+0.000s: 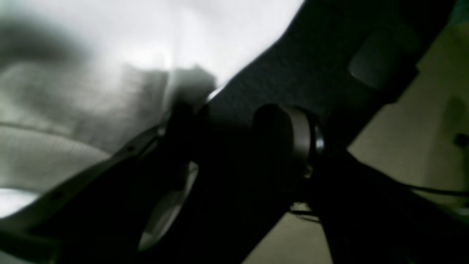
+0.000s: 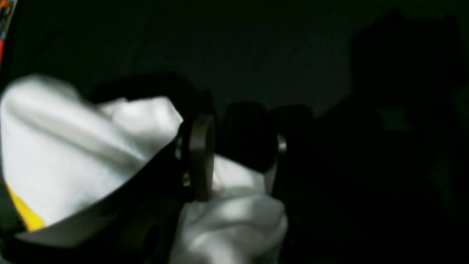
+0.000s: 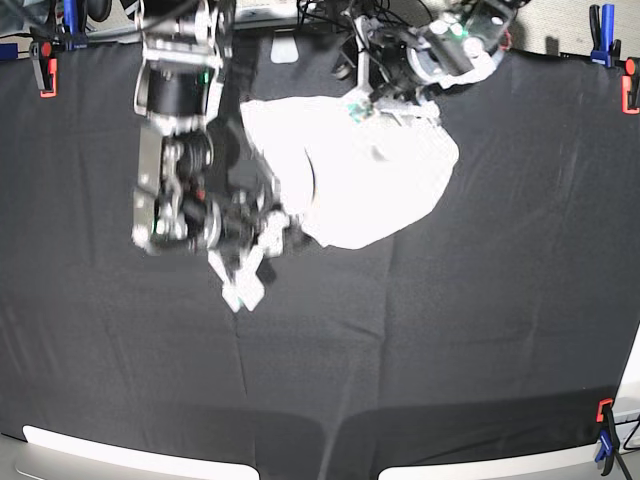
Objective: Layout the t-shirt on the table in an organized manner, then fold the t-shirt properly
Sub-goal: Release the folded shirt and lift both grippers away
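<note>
The white t-shirt (image 3: 370, 170) lies bunched on the far middle of the black table (image 3: 450, 330). My right gripper (image 3: 272, 232) is at the shirt's lower left corner. In the right wrist view the right gripper (image 2: 221, 154) has its jaws partly open, with white t-shirt (image 2: 73, 146) cloth bunched between and below them; a yellow print patch shows at the left. My left gripper (image 3: 372, 108) is at the shirt's far edge. In the blurred left wrist view the left gripper (image 1: 227, 124) has its jaws apart over the dark table (image 1: 311, 66), one finger beside the t-shirt (image 1: 146, 44).
Red and blue clamps hold the table's cloth at the corners, one at far left (image 3: 45, 65), one at far right (image 3: 625, 85) and one at near right (image 3: 603, 415). Cables and arm bases (image 3: 320, 15) crowd the far edge. Pale floor (image 1: 421, 128) shows beyond the table.
</note>
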Robot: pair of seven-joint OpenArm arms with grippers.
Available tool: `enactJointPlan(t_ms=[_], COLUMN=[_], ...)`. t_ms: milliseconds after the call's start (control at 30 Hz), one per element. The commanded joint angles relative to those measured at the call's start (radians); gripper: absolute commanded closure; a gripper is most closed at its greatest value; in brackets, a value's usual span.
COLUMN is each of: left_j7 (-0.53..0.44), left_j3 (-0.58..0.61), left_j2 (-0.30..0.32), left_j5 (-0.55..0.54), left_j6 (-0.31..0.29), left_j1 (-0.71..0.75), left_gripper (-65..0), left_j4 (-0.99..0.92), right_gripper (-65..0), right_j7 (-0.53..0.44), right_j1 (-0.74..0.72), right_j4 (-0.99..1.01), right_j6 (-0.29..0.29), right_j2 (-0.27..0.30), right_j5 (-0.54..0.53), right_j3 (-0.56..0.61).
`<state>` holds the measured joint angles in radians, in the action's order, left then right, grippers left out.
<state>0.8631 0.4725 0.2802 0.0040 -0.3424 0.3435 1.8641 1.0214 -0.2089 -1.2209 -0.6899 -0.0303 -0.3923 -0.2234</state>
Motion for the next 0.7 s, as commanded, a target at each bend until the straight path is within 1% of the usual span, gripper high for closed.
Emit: enactJointPlan(t_ms=[0, 100, 167, 200, 300, 400, 533, 567, 667], left_j7=[0.011, 0.01, 0.01, 0.01, 0.011, 0.011, 0.011, 0.011, 0.01], left_j3=[-0.002, -0.002, -0.002, -0.002, -0.002, -0.002, -0.004, -0.01, -0.045], left_j2=[0.006, 0.006, 0.006, 0.006, 0.006, 0.006, 0.006, 0.006, 0.006], left_j5=[0.047, 0.101, 0.101, 0.101, 0.101, 0.106, 0.193, 0.207, 0.203], left_j6=[0.018, 0.019, 0.028, 0.042, 0.067, 0.066, 0.067, 0.067, 0.068], left_j1=[-0.007, -0.029, -0.051, -0.063, -0.095, -0.129, -0.172, -0.183, -0.214], left_gripper=[-31.8, -31.8, -31.8, -31.8, -31.8, -31.8, -31.8, -31.8, -31.8], left_j4=[0.008, 0.008, 0.008, 0.008, 0.008, 0.008, 0.008, 0.007, 0.007], right_gripper=[-20.9, -20.9, -20.9, -20.9, -20.9, -20.9, -20.9, -20.9, -20.9], right_j7=[-0.003, 0.005, 0.018, 0.02, 0.024, 0.045, 0.06, 0.065, 0.087], right_j1=[-0.007, 0.034, 0.063, 0.078, 0.128, 0.18, 0.256, 0.275, 0.336], right_j4=[-0.016, -0.021, -0.036, -0.048, -0.105, -0.177, -0.283, -0.307, -0.369], right_j6=[-0.008, -0.008, -0.008, -0.008, -0.008, -0.008, -0.008, -0.008, -0.008], right_j2=[0.013, 0.031, 0.046, 0.047, 0.058, 0.061, 0.06, 0.061, 0.06], right_j5=[-0.007, -0.042, -0.074, -0.086, -0.09, -0.09, -0.093, -0.11, -0.17], right_j3=[0.005, 0.008, 0.008, 0.008, 0.008, 0.008, 0.008, 0.008, 0.008])
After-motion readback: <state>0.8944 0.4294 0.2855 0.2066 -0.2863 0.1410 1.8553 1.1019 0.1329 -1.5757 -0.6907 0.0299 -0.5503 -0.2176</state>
